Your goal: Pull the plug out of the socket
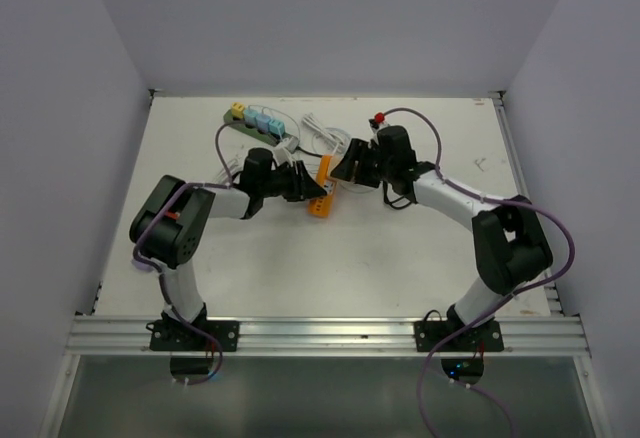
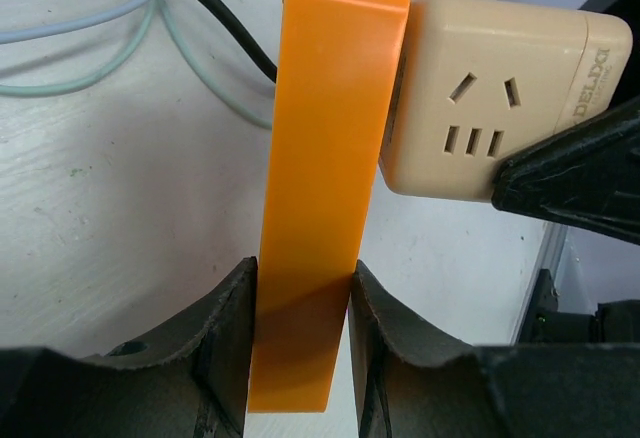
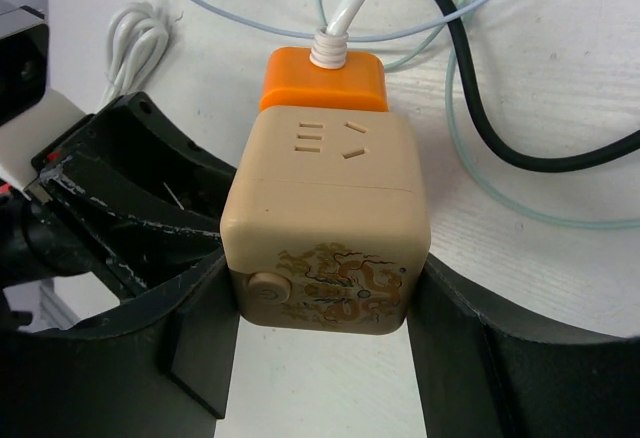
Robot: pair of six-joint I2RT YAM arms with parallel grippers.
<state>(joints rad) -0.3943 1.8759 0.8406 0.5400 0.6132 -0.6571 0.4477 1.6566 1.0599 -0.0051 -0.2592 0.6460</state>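
Top external view: on the white bench (image 1: pixel 300 258) both arms meet near the middle, around a short orange plastic power strip (image 1: pixel 322 194). A long dark-green strip (image 1: pixel 232 124) carrying small coloured cubes lies apart at the far left, with neither arm on it. The job looks set up but not done. The left wrist view shows the beige cube-shaped adapter plug (image 2: pixel 490 98) pressed flush against the orange strip's face with no gap visible between them, so the plug appears to be seated and the pull itself remains. The left gripper (image 2: pixel 300 298) has its jaws closed to the strip's narrow width and clamps the orange body on both long sides, holding it on edge. The right gripper (image 3: pixel 320 318) has its jaws spread wider, about the width of the cube, with both inner faces against the beige adapter's opposite sides near its patterned end. A thick white cord (image 3: pixel 345 8) enters the orange end behind the cube, and a black cord (image 3: pixel 520 148) and thin pale cables lie loose on the bench beyond.
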